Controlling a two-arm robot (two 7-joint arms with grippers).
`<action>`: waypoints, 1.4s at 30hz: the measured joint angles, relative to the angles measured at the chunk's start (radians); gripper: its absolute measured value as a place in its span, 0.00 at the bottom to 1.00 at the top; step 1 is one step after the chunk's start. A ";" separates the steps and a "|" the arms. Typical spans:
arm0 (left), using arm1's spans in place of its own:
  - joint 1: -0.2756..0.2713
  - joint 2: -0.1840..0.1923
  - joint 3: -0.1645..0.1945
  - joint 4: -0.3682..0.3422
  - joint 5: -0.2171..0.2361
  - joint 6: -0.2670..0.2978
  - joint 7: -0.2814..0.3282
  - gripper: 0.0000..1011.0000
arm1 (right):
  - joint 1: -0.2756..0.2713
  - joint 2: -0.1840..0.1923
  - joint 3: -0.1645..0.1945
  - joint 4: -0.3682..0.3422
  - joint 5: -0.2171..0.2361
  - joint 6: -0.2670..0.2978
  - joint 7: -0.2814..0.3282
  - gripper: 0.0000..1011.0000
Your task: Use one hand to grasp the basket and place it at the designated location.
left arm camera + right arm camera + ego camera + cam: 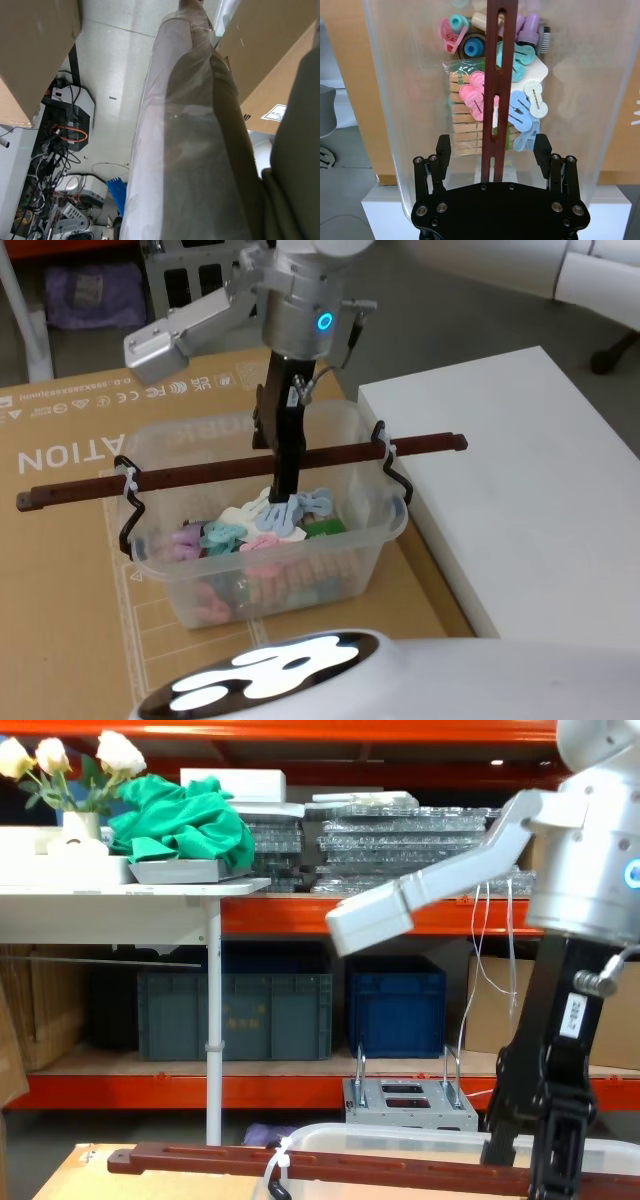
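On the cardboard box (60, 570) beside the white table (520, 490) sits the basket (150, 540) of pegs (520, 112), the right gripper (493, 145) poised over its handle (200, 475), fingers (443, 150) spread wide astride the bar, gripping nothing, seemingly centred so it lifts level.

- The basket (165, 575) sits mid-frame in the head view, on a cardboard box (60, 560) that reaches to the left edge
- Its bar handle (180, 478) runs left to right across the rim, sticking out past both sides
- Clothes pegs (262, 530) lie in the basket's bottom
- The right gripper (287, 468) comes down from top centre, one finger on each side of the bar, neither touching it
- A table (520, 500) lies to the right, just beside the basket
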 joint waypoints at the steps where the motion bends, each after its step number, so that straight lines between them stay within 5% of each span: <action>1: 0.000 0.000 0.000 0.000 0.000 0.000 0.000 0.00 | -0.002 -0.005 -0.005 0.007 0.002 -0.003 -0.001 0.99; 27: 0.000 0.000 0.000 0.000 0.000 0.000 0.000 0.00 | -0.002 -0.028 -0.046 0.035 0.008 -0.008 -0.017 0.99; 42: 0.000 0.000 0.000 0.000 0.000 0.000 0.000 0.00 | -0.002 -0.027 -0.043 0.033 0.007 -0.007 -0.016 0.58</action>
